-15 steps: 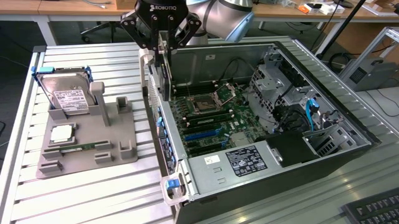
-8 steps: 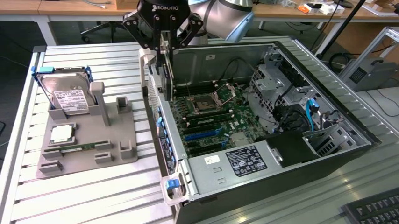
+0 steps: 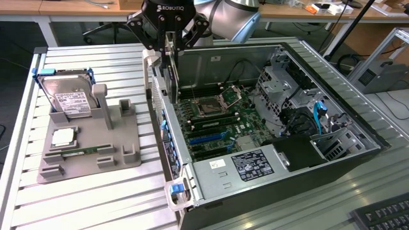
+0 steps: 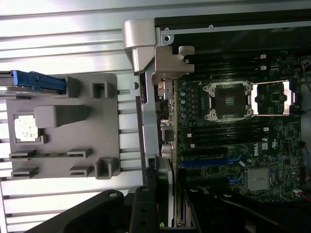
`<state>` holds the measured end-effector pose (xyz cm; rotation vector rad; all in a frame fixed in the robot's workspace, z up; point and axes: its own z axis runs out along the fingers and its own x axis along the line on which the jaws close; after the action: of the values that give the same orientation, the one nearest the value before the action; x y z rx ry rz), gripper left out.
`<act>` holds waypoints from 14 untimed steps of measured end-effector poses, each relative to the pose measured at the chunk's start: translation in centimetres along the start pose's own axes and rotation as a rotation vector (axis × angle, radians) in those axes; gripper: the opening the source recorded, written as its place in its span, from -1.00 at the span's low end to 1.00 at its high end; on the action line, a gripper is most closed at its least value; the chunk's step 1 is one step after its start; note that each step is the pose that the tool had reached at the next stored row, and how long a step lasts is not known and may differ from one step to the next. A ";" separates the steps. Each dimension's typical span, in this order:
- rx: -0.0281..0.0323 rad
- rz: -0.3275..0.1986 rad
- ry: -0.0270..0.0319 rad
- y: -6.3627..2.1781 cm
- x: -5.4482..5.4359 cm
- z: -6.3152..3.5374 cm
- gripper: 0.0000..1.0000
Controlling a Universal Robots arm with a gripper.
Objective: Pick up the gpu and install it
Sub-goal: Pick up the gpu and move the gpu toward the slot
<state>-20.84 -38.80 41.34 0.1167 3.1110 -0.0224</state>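
The gripper [image 3: 168, 44] gripped the gpu [image 3: 171, 74] between closed jaws, upright and edge-down over the open computer case [image 3: 214, 60] beside its rear wall, seemingly to line its bracket up there

The end effector [image 3: 170, 47] grips the gpu [image 3: 172, 72] upright over the open computer case [image 3: 300, 189], near its rear wall. On the table [image 3: 96, 201], a hard drive [image 3: 72, 103] stands in a grey holder [image 3: 121, 139].
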 end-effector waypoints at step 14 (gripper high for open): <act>0.0000 0.000 0.0000 0.04 -0.5 0.02 -0.47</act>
<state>-20.36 -38.80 41.33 0.1167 3.1110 -0.0224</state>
